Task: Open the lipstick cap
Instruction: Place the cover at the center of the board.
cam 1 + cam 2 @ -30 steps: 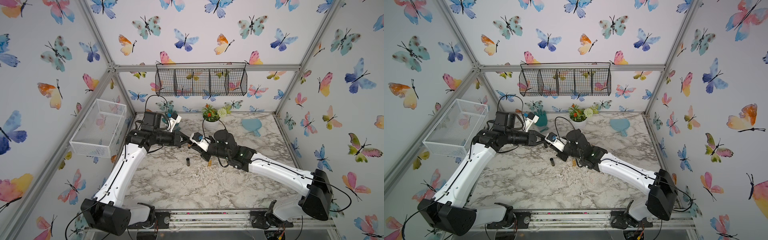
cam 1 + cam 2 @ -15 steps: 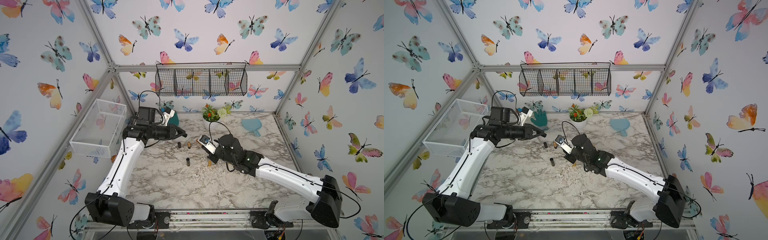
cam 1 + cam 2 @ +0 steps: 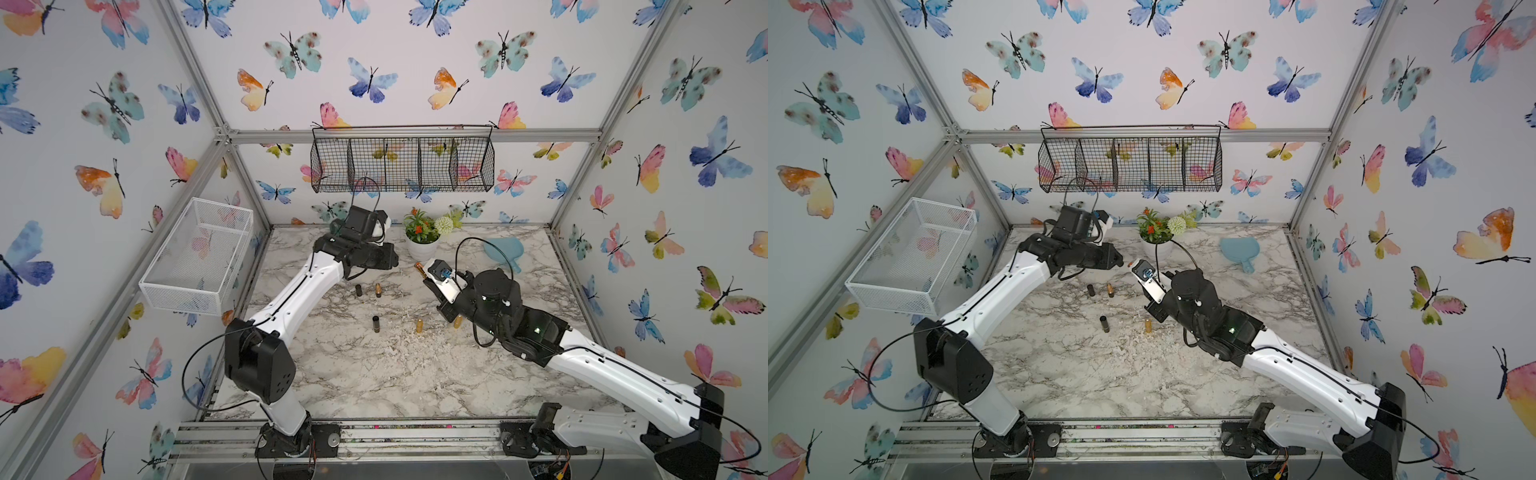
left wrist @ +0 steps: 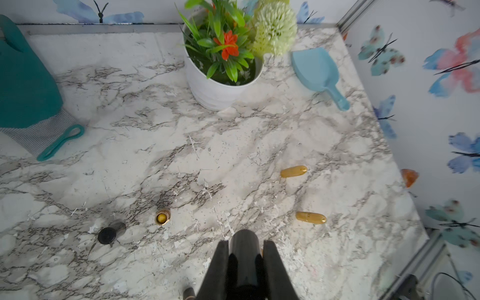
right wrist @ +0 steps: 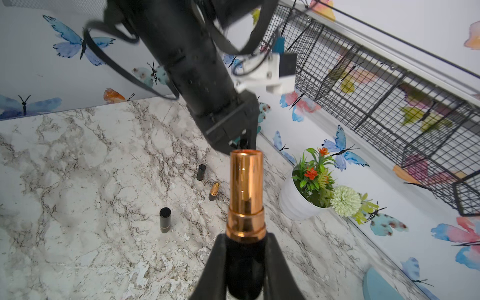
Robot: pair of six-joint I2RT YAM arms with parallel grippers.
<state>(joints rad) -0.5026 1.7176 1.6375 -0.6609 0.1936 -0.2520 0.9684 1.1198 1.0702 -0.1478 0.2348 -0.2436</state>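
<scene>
The lipstick [image 5: 246,187] is in two pieces. My right gripper [image 5: 245,239] is shut on its black base, and the bare copper inner tube sticks out past the fingertips. My left gripper [image 4: 244,244] is shut on the black lipstick cap [image 4: 243,250], held above the marble. In both top views the left gripper [image 3: 394,259] [image 3: 1119,262] and the right gripper [image 3: 422,271] [image 3: 1134,267] face each other with a small gap between them, in front of the plant pot.
On the marble lie a standing black lipstick [image 3: 376,323], a black cap [image 3: 358,290], an open lipstick [image 3: 378,290] and two gold pieces [image 3: 419,326] [image 3: 457,321]. A plant pot [image 3: 422,247], blue scoop [image 3: 505,249], teal glove [image 4: 23,85], white basket [image 3: 199,253] and black wire basket [image 3: 401,160] ring the area.
The two grippers, joined over the middle of the table a second ago, have drawn apart and shifted toward the back. The cap is off the lipstick body.
</scene>
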